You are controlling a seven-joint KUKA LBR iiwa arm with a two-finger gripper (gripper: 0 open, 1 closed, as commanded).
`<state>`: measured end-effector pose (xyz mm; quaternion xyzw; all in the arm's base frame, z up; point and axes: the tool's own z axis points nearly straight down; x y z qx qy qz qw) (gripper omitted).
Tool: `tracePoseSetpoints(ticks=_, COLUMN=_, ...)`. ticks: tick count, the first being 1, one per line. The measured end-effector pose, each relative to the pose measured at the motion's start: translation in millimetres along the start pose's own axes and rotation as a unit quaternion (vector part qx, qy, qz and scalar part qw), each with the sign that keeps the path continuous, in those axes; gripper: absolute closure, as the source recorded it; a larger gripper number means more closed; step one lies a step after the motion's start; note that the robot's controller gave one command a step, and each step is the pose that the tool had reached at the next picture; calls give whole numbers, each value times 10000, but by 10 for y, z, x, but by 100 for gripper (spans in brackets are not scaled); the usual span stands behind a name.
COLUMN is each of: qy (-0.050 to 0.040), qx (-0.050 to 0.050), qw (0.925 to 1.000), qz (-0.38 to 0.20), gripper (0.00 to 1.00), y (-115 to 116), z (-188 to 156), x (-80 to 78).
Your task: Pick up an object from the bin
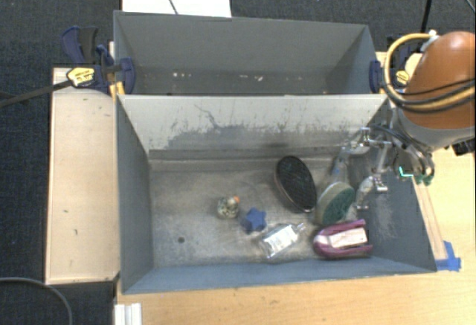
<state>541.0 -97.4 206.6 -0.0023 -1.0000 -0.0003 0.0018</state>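
- The fingers (370,186) stand parted with a clear gap between them and nothing gripped in it; the gripper (351,185) is low in the bin (186,249), close to its right wall.
- A green disc (336,203) lies right under the tips, tilted up on edge. The nearer tip is just beside its right rim; whether it touches I cannot tell.
- My reading: the fingers are spread to straddle that disc, which is the likeliest thing to be picked. It is not yet held, so the task is at the approach.
- The disc leans against a black brush (295,182) on its left, which is probably why it stands tilted. Closing on it could nudge the brush.
- A purple packet (342,239) lies just in front of the disc, by the bin's front edge near the right corner, close enough to be caught as well.
- Farther left along the front lie a clear wrapper (281,238), a blue piece (254,220) and a small ball (228,206), well apart from the gripper.
- The arm (439,85) comes in over the right rim, which suits a thing so near that wall.
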Motion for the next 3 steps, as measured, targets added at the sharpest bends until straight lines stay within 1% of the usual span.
tracePoseSetpoints(ticks=1, qy=-72, qx=13, qw=9978, qz=-654, gripper=0, y=-309, z=1357, x=-209)
tracePoseSetpoints(ticks=2, qy=-84, qx=5, qw=9976, qz=-688, gripper=100, y=-284, z=1326, x=-219)
tracePoseSetpoints(ticks=3, qy=-73, qx=19, qw=9949, qz=-1010, gripper=100, y=-176, z=-494, x=-176)
